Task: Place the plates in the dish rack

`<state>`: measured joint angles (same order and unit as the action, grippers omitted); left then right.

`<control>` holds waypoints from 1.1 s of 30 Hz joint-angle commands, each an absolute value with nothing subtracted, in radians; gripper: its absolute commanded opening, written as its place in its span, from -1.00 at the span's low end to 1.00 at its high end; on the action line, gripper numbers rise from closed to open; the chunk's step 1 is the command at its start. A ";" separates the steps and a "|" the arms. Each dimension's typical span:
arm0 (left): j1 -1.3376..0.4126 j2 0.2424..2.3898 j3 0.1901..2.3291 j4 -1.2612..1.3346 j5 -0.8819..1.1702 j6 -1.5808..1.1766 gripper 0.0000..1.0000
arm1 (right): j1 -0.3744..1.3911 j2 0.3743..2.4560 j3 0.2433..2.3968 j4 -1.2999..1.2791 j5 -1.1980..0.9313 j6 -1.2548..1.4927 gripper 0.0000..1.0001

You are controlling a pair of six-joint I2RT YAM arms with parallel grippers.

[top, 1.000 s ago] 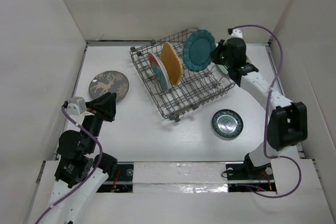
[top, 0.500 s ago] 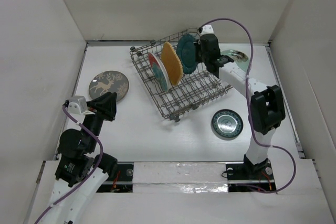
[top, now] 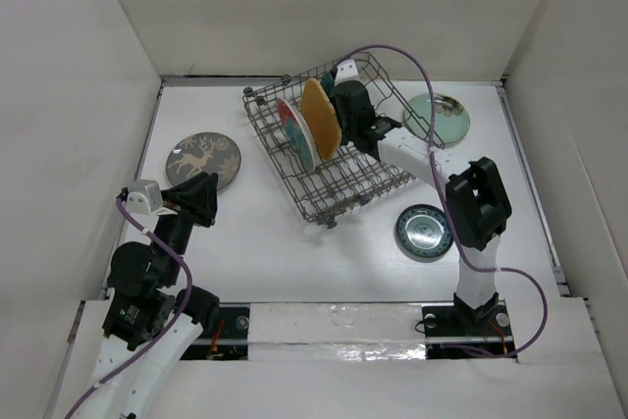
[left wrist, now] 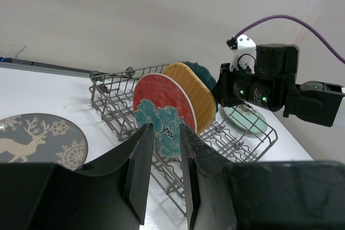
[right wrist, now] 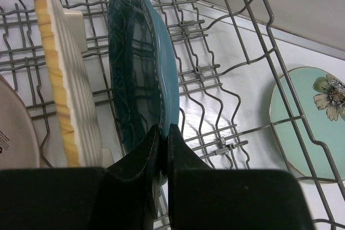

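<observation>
The dish rack [top: 365,186] holds the red flowered plate [top: 291,130] and the yellow woven plate [top: 321,117] upright. My right gripper [right wrist: 163,138] is shut on the rim of the teal scalloped plate [right wrist: 137,63], which stands on edge in the rack just behind the yellow plate [right wrist: 64,90]. The grey deer plate [top: 203,160] lies flat left of the rack. The pale mint plate [top: 438,117] lies right of it, and the small dark ringed plate [top: 424,232] lies at the front right. My left gripper [left wrist: 164,176] is open and empty, near the deer plate [left wrist: 32,141].
White walls close in the table on the left, back and right. The right arm [top: 471,193] reaches over the rack's right side. The rack [left wrist: 108,92] sits at an angle, with free wire slots to the right of the teal plate.
My right gripper carried the teal scalloped plate left from beside the rack's far right corner and down into the rack behind the yellow plate. The left arm has not moved.
</observation>
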<state>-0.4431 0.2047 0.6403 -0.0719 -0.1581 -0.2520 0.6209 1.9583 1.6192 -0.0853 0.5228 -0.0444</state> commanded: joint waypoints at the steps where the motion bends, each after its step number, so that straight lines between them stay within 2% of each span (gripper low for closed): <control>1: -0.442 0.190 0.635 -0.029 -0.147 -0.250 -0.53 | 0.658 1.928 1.596 0.084 0.655 -0.061 -1.00; 6: -0.442 0.192 0.634 -0.028 -0.144 -0.250 -0.54 | 0.670 1.914 1.543 0.097 0.689 -0.017 -0.94; 14: -0.442 0.196 0.634 -0.029 -0.143 -0.250 -0.54 | 0.670 1.864 1.454 0.101 0.664 0.116 -0.46; 23: -0.442 0.204 0.634 -0.031 -0.146 -0.249 -0.53 | 0.670 1.806 1.381 0.101 0.624 0.192 -0.35; 29: -0.442 0.215 0.634 -0.031 -0.143 -0.250 -0.53 | 0.638 1.743 1.347 0.086 0.594 0.245 0.02; 33: -0.442 0.215 0.635 -0.031 -0.143 -0.250 -0.53 | 0.588 1.652 1.319 0.064 0.488 0.287 0.12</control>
<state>-0.4431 0.2043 0.6346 -0.0723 -0.1570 -0.2520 0.6327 1.7638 1.3270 0.0376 0.5507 0.2329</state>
